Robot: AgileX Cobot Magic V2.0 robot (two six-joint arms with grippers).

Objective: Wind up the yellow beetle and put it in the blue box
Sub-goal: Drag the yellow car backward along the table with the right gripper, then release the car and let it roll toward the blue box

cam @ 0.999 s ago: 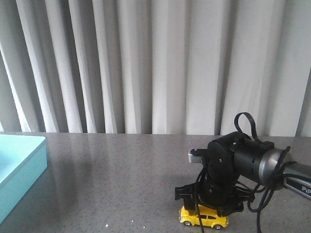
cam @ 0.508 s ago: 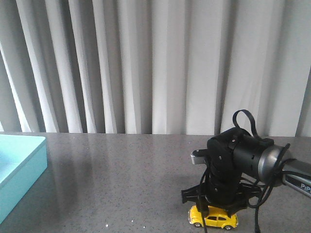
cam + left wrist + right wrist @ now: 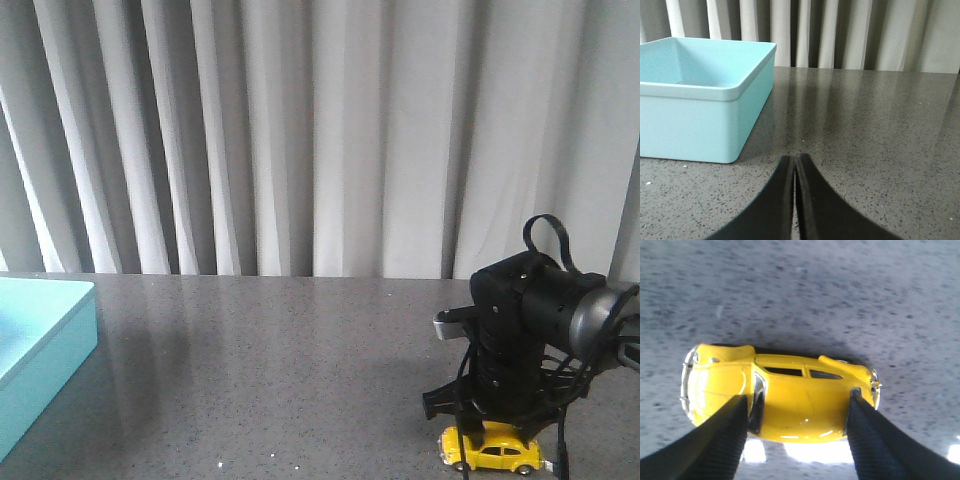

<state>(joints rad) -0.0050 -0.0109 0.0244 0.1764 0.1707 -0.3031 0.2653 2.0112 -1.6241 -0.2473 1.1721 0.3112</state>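
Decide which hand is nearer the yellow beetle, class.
Right. The right hand grips the yellow beetle across its body; the left hand sits shut beside the blue box, away from the toy.

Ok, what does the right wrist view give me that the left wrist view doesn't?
Only the right wrist view shows the yellow beetle, seen from above on the tabletop, with the right end effector fingers at the front and rear of its cabin. Only the left wrist view shows the blue box, standing open, with the left end effector shut on nothing and apart from the box. Both show the same dark speckled table.
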